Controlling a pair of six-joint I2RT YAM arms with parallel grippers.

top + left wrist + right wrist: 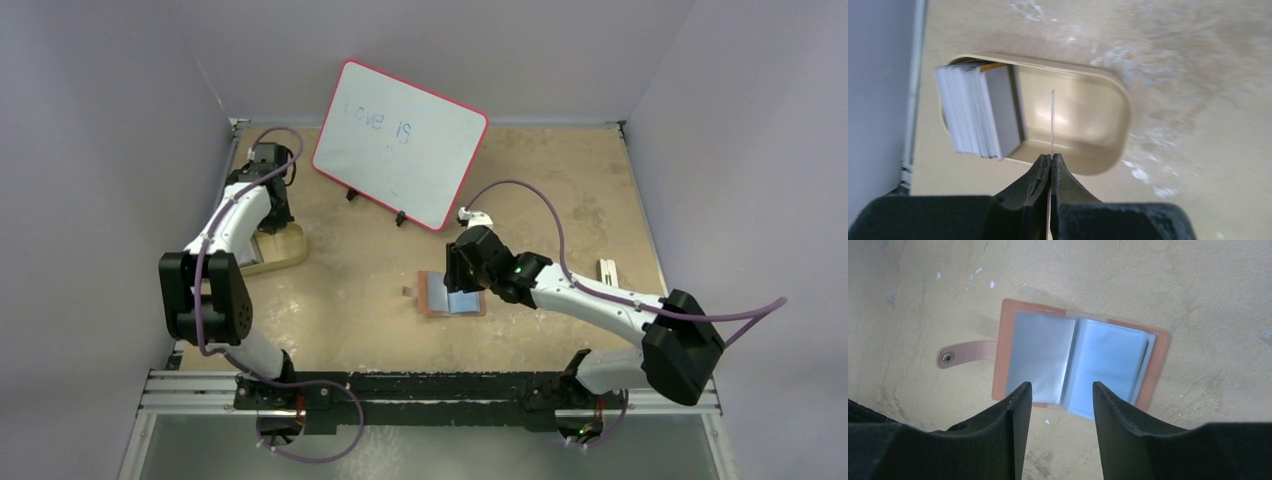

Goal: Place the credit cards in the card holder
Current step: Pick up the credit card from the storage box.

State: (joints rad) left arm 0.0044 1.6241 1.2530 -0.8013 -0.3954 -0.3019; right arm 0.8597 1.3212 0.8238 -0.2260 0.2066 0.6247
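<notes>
The card holder (pixel 1078 360) lies open on the table, brown outside with pale blue sleeves inside, its tab strap and snap stud (pixel 948 357) pointing left. It also shows in the top view (pixel 452 300). My right gripper (pixel 1062 385) is open and empty, hovering over the holder's near edge (pixel 462 275). My left gripper (pixel 1052 156) is shut on one thin credit card (pixel 1052 120), seen edge-on, held over the tan tray (pixel 1098 125). A stack of credit cards (pixel 980 112) leans at the tray's left end. In the top view the left gripper (pixel 272 222) is above the tray (pixel 285 250).
A red-rimmed whiteboard (pixel 400 140) stands propped at the back centre. A small pale object (pixel 607 270) lies at the right edge. The grey side wall (pixel 878 100) is close to the tray's left.
</notes>
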